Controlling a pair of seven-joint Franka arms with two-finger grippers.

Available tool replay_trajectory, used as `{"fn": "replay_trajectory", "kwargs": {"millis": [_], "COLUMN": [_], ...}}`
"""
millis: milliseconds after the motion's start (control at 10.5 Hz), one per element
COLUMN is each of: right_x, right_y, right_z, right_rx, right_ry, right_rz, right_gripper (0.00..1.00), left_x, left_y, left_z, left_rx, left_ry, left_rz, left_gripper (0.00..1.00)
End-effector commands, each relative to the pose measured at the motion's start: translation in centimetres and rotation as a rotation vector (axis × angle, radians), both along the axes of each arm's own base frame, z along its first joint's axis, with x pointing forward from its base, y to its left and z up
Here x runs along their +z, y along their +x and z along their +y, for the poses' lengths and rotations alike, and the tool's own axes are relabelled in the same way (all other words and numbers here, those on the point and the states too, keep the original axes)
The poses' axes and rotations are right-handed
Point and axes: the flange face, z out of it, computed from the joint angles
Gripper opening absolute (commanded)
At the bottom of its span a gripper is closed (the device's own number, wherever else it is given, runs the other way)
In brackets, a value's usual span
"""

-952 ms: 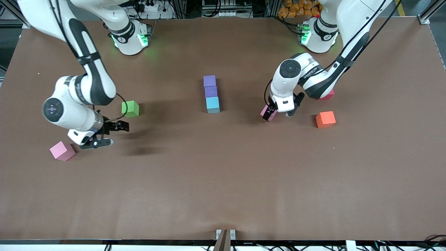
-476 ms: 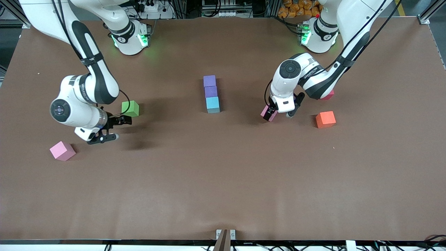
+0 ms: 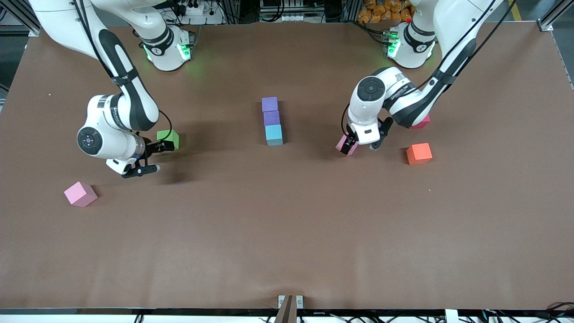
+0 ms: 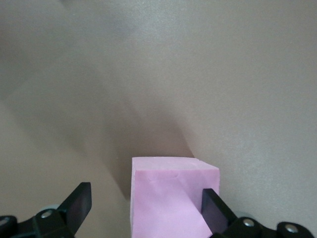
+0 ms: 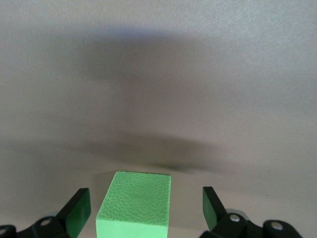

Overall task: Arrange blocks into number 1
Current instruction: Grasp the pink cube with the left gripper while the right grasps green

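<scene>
Right end effector (image 3: 150, 157), open, has moved up to the green block (image 3: 169, 138); left end effector (image 3: 358, 147) stays open around a pink block (image 3: 344, 144)

A: What lies on your brown worktop (image 3: 287, 233)?
B: You have two purple blocks (image 3: 270, 111) and a light blue block (image 3: 274, 134) touching in one row, a green block (image 3: 169, 137), pink blocks (image 3: 80, 194), an orange block (image 3: 419, 153).

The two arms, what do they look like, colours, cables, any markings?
Both arms are glossy white with black joint bands and round dark end caps. Black cables run along each. The bases glow green. The left gripper and right gripper have black fingers.
</scene>
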Motion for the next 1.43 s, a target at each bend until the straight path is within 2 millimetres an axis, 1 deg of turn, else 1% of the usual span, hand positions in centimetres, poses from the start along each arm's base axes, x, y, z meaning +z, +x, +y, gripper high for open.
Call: {"fn": "replay_trajectory", "kwargs": {"millis": [0, 286, 476, 762, 857, 952, 1048, 1143, 1238, 1333], "right_x": [-0.4, -1.0, -1.6, -2.7, -2.8, -3.0, -3.3, -3.2, -3.2, -2.9], "right_y": [-1.2, -1.6, -2.4, -3.3, -3.4, -3.6, -4.1, -4.1, -4.0, -3.9], "right_z": [0.1, 0.8, 0.9, 1.1, 1.1, 1.1, 1.0, 0.9, 0.9, 0.8], "right_rx": [0.029, 0.04, 0.037, 0.043, 0.043, 0.043, 0.043, 0.04, 0.04, 0.037], "right_ry": [0.001, 0.001, 0.002, -0.002, -0.002, -0.003, -0.003, -0.003, -0.003, -0.003], "right_rz": [0.012, 0.024, 0.045, 0.073, 0.079, 0.085, 0.097, 0.1, 0.099, 0.093], "right_gripper": [1.0, 1.0, 1.0, 1.0, 0.97, 0.9, 0.78, 0.62, 0.49, 0.46], "left_x": [1.0, 2.3, 2.6, 1.7, 1.2, 0.7, 0.3, 0.0, -0.1, -0.4], "left_y": [-0.7, -0.3, 0.1, 0.1, 0.1, 0.1, 0.0, 0.1, 0.5, 0.7], "left_z": [-0.5, -1.9, -2.0, -2.2, -2.3, -2.4, -2.5, -2.4, -2.4, -2.6], "left_rx": [0.006, 0.016, 0.036, -0.049, -0.054, -0.062, -0.067, -0.066, -0.062, -0.063], "left_ry": [0.036, 0.029, 0.023, 0.011, 0.004, -0.004, -0.006, -0.01, -0.016, -0.025], "left_rz": [-0.021, -0.037, -0.046, -0.017, -0.002, 0.013, 0.02, 0.025, 0.026, 0.033], "left_gripper": [1.0, 1.0, 1.0, 1.0, 1.0, 1.0, 1.0, 1.0, 1.0, 1.0]}}
